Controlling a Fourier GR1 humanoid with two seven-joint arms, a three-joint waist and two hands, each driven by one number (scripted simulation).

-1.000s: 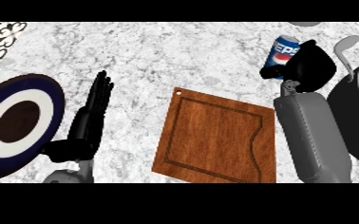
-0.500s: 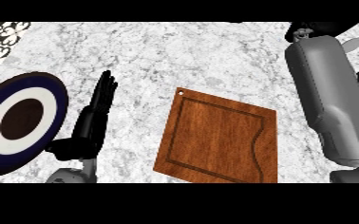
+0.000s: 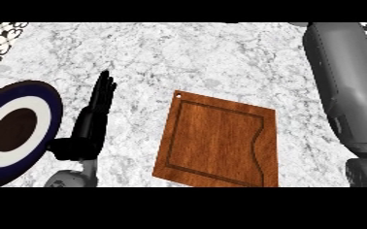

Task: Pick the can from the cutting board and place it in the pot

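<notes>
Left robot hand [image 3: 87,126] rests over white marbled counter [image 3: 215,53].

white marble counter [image 3: 215,53] with grey veins.

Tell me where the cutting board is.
In the head view the cutting board lies at lower centre, between the left hand and the right forearm.

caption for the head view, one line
Empty cutting board, left hand open beside it, right forearm running off the top.
</notes>
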